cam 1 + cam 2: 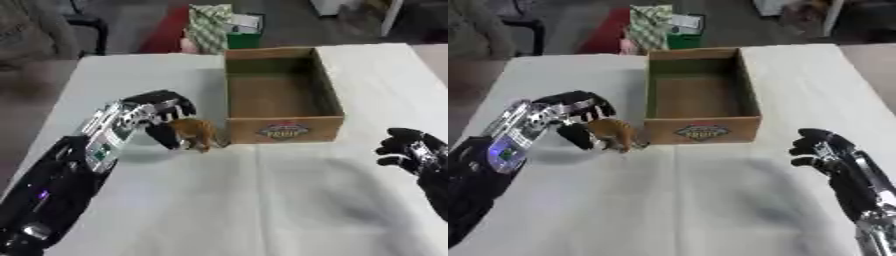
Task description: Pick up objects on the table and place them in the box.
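1. Left hand (162,112) curls round a small brown toy (196,133), fingers still open around it on the white counter (289,200); the toy sits close beside the near-left corner of the cardboard box (282,127).
2. Right hand (820,150) hovers at the right edge, fingers curled, holding nothing.
3. Inside the box nothing shows; by my judgement the task is barely begun, with the grasp, the lift over the wall and the release left.

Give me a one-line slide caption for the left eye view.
Left hand reaches for a brown toy beside the empty cardboard box; right hand idles at right.
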